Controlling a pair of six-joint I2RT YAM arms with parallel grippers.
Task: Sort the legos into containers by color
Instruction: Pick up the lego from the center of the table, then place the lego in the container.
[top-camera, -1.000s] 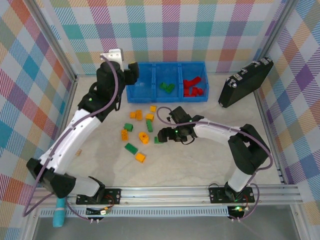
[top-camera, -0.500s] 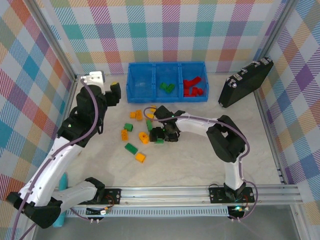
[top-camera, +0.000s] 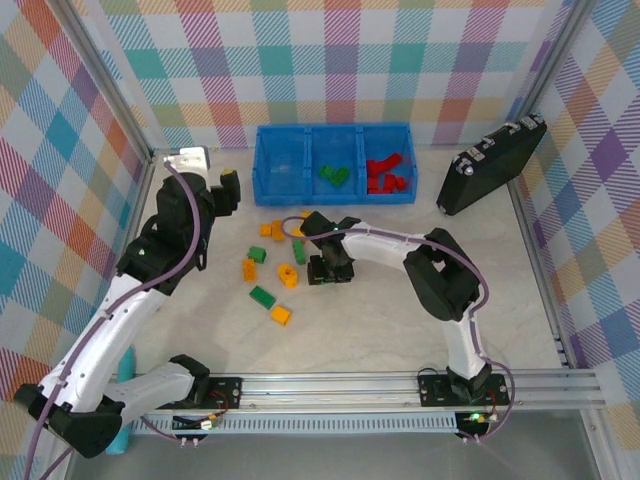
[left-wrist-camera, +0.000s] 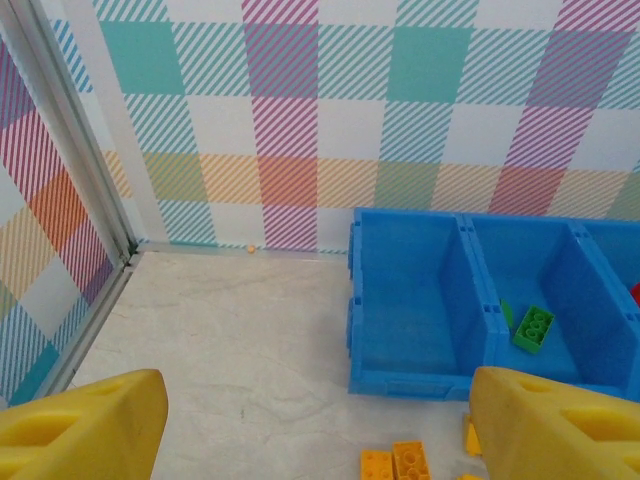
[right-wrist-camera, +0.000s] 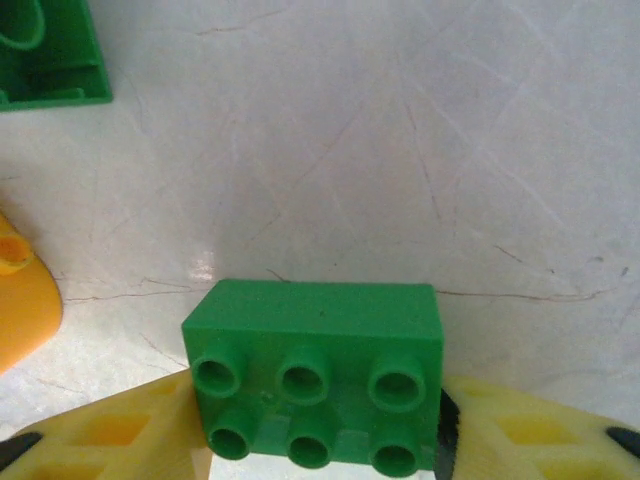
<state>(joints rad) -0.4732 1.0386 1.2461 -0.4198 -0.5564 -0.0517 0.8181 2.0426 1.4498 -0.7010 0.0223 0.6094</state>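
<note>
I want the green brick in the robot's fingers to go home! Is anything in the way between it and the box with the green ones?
Only the tray's low front wall. The green brick, in the right gripper, must go up over it into the middle compartment. Loose yellow-orange bricks lie just aside.

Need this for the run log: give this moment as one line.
right gripper: closing on green brick, on table | left gripper: open, empty, facing blue tray

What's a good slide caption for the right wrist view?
Right end effector closing on a green six-stud lego on the pale table, another green brick beyond.
</note>
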